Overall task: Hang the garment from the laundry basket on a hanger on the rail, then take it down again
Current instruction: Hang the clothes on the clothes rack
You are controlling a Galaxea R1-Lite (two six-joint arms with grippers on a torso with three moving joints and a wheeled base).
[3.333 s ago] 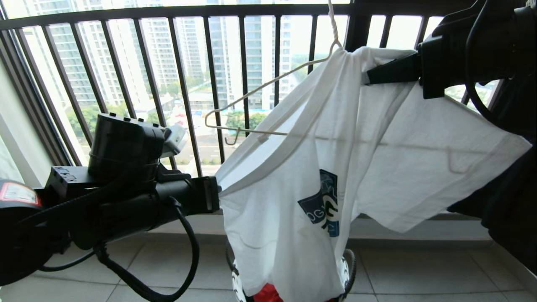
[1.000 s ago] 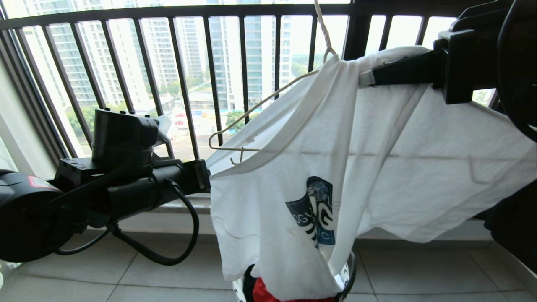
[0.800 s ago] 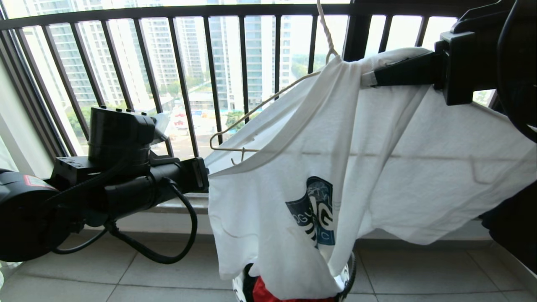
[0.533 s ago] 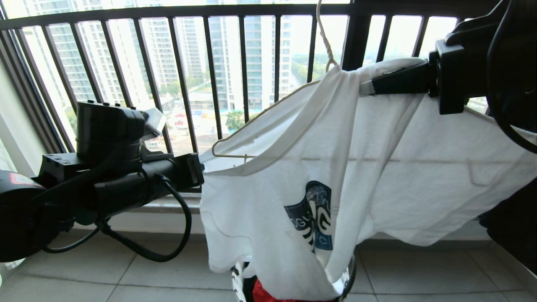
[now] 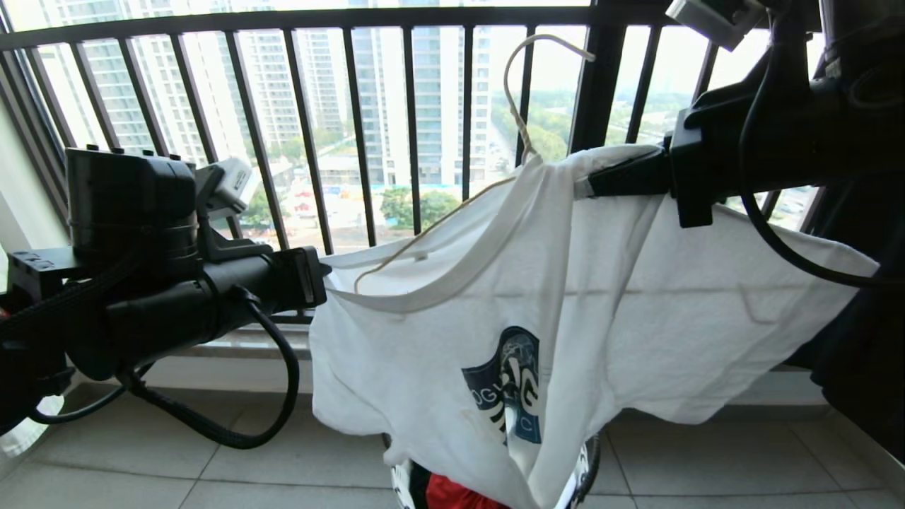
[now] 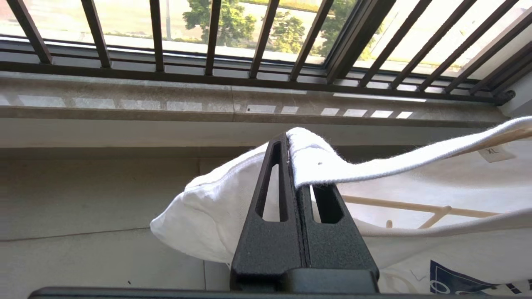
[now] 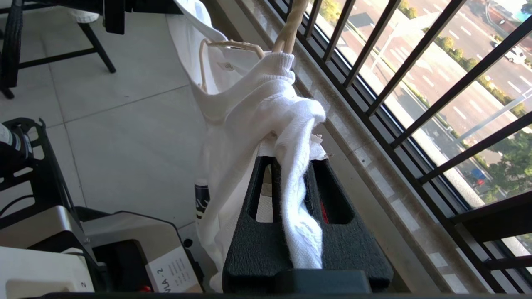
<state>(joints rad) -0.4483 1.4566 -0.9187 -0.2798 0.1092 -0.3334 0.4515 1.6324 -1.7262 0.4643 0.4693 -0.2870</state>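
The white T-shirt (image 5: 622, 304) hangs in the air above the laundry basket (image 5: 585, 463), stretched between both arms with the cream hanger (image 5: 452, 212) partly inside its neck. The left gripper (image 6: 291, 166) has its jaws clenched on the collar edge; the right gripper (image 7: 291, 166) has its jaws clenched on bunched fabric by the hanger's neck. A red garment (image 5: 459, 493) lies in the basket.

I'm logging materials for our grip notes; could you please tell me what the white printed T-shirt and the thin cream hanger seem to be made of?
White printed T-shirt: soft knit, probably cotton; matte, fuzzy ribbed collar, limp folds. Thin cream hanger: slim rigid rod with a twisted neck, likely coated wire, though wood or plastic is possible.
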